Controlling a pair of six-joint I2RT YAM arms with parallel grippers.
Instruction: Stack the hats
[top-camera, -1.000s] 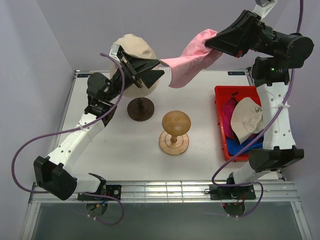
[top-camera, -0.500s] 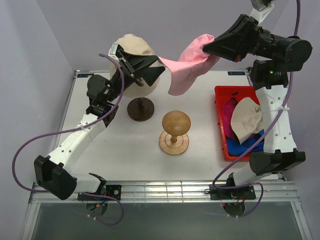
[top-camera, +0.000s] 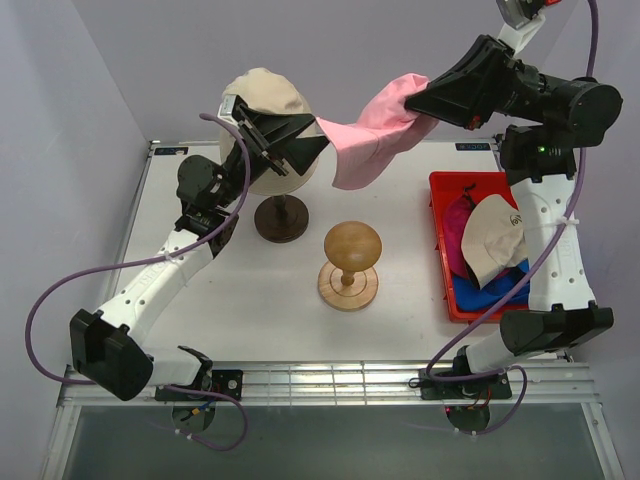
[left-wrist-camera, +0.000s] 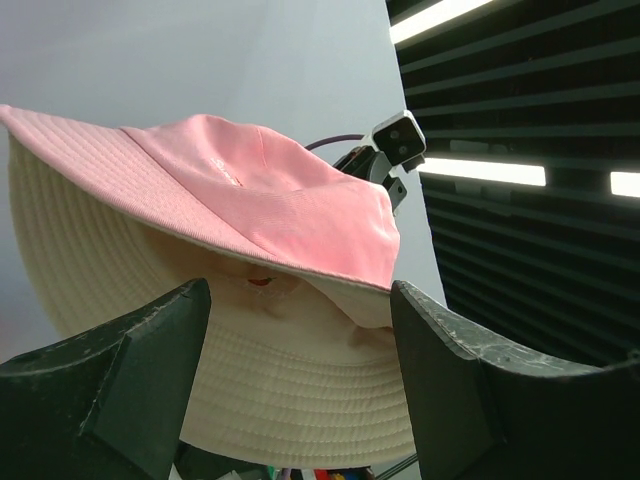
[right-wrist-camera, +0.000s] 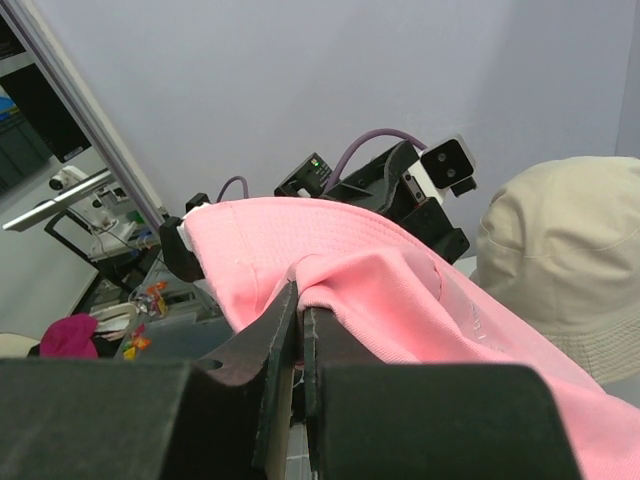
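My right gripper (top-camera: 424, 102) is shut on the crown fabric of the light pink bucket hat (top-camera: 372, 128) and holds it high above the table; the pinch shows in the right wrist view (right-wrist-camera: 300, 300). The pink hat's brim reaches left to my left gripper (top-camera: 312, 142), which is open and empty beside the beige bucket hat (top-camera: 265, 95) on the head form. In the left wrist view the open fingers (left-wrist-camera: 130, 370) frame the pink hat's brim (left-wrist-camera: 280, 400), with its beige underside showing. The magenta cap (top-camera: 457, 235) and blue cap (top-camera: 488, 292) lie in the tray.
The red tray (top-camera: 440, 215) stands at the right, with a pale cap (top-camera: 492, 238) on top of the other caps. A round brown wooden stand (top-camera: 350, 258) stands mid-table. The head form rests on a dark round base (top-camera: 281, 218).
My right gripper has carried the pink hat slightly to the front and left, toward the beige hat. My left gripper has shifted a little and stays open.
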